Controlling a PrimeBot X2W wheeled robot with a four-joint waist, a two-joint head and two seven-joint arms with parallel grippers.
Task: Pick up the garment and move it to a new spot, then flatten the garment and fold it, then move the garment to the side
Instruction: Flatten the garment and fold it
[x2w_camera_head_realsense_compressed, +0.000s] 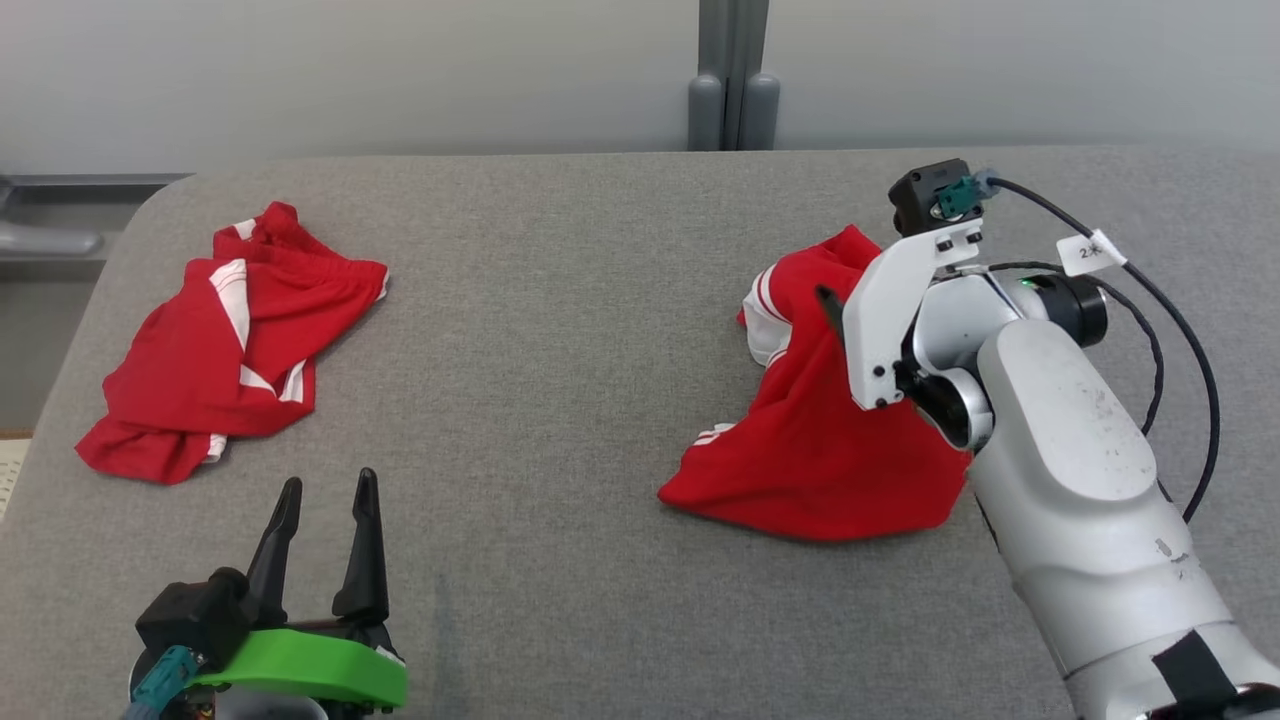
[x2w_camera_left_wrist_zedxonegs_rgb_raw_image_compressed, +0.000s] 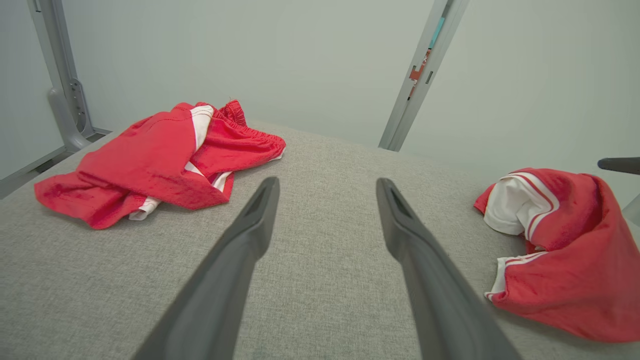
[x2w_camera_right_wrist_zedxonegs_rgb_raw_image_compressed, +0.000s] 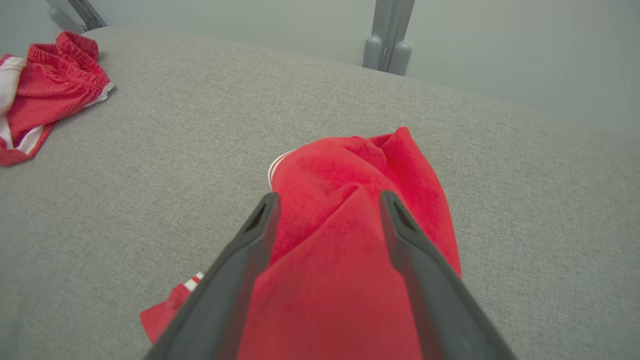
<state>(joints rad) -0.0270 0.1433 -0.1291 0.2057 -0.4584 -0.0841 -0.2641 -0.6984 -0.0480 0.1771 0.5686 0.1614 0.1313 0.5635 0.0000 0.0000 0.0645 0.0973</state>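
1. In the head view the right red garment (x2w_camera_head_realsense_compressed: 800, 440) lies crumpled on the grey table (x2w_camera_head_realsense_compressed: 560, 350) at about 3 o'clock from the table's middle. Its white-striped hems show at its 10 o'clock and 8 o'clock edges.
2. The right arm's pale forearm (x2w_camera_head_realsense_compressed: 1080, 480) comes in from the 5 o'clock corner and slants toward 11 o'clock. The wrist bends down over the garment's 2 o'clock part.
3. A black wrist camera (x2w_camera_head_realsense_compressed: 925, 195) sits on top of the wrist, and a dark cable (x2w_camera_head_realsense_compressed: 1190, 340) loops off it toward 4 o'clock.
4. In the right wrist view the right gripper (x2w_camera_right_wrist_zedxonegs_rgb_raw_image_compressed: 327, 196) has its jaws wide apart. The fingers straddle a raised ridge of the red cloth, which runs between them toward 12 o'clock. Whether they touch the cloth cannot be told, and nothing is pinched.
5. The left gripper (x2w_camera_head_realsense_compressed: 329, 482) sits low at 7 o'clock in the head view, on its green mount (x2w_camera_head_realsense_compressed: 300, 670). Its fingers point toward 12 o'clock, with the jaws spread and nothing between them but bare table.
6. A second red garment (x2w_camera_head_realsense_compressed: 230, 350), also bunched and showing white side panels, lies at 9 o'clock. It is well apart from the first and beyond the left gripper's fingertips.
7. A grey post (x2w_camera_head_realsense_compressed: 733, 90) stands against the wall at 12 o'clock, behind the table's far edge.
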